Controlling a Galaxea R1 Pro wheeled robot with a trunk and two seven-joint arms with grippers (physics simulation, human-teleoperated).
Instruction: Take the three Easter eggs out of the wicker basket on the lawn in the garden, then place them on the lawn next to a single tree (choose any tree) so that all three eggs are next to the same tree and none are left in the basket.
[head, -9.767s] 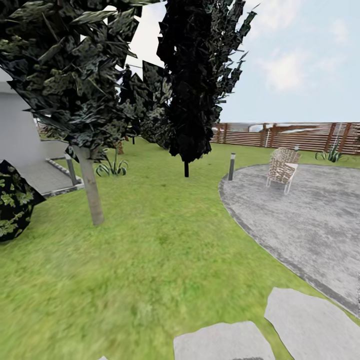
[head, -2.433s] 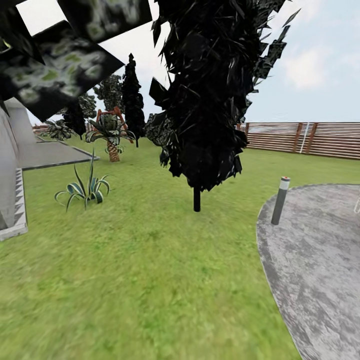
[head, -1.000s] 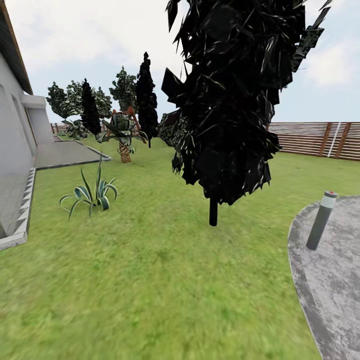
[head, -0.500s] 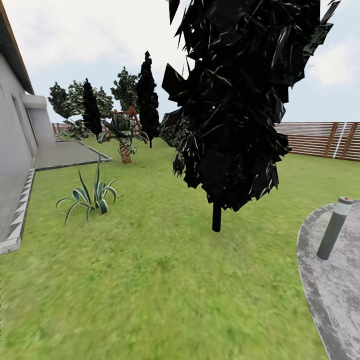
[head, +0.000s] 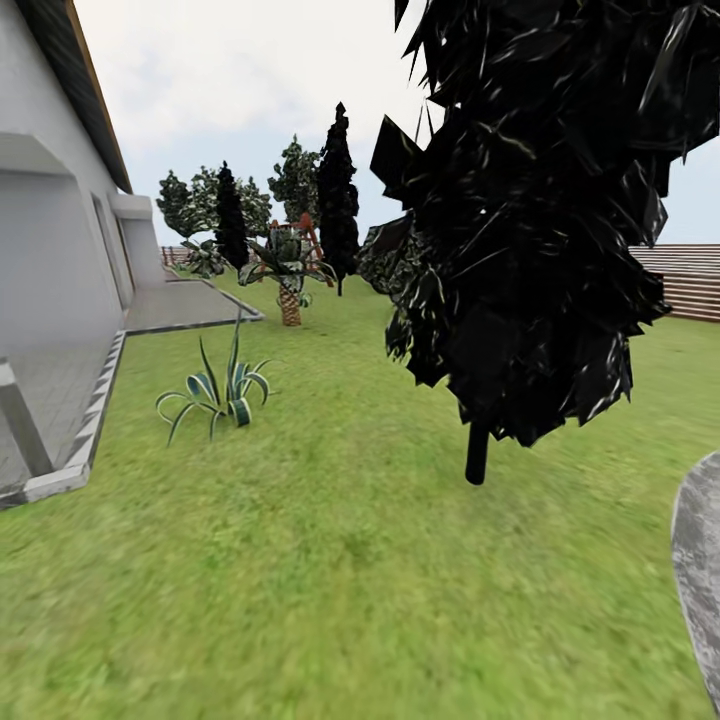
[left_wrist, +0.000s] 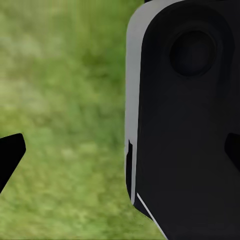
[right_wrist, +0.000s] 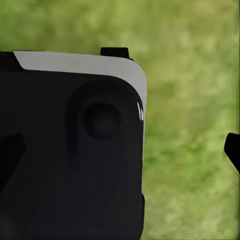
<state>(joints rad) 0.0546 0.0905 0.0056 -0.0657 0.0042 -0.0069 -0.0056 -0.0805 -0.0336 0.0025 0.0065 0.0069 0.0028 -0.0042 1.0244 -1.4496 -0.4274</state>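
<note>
A grey house wall is standing at nine o'clock of the head view, with a paved terrace and its pale stone kerb running along its foot. Just past the kerb, toward ten o'clock, a spiky striped agave plant is growing out of the lawn, which is spreading across the whole lower half of the view. Farther back, around eleven o'clock, a short palm is standing, with two narrow dark cypress-like trees and some leafy trees rising behind it. At one to two o'clock a large dark cypress-like tree is looming close, its thin black trunk meeting the grass. Behind it, at three o'clock, a wooden slat fence is running along the garden's edge, and at four o'clock a corner of grey paving is cutting into the grass.

The eggs and the wicker basket are not in sight here.

In the left wrist view, a black-and-grey robot body panel is hanging over blurred grass, a dark fingertip poking in at the edge. In the right wrist view, a similar panel is covering the grass, with a dark fingertip at the edge. I cannot tell how either gripper's fingers are set.
</note>
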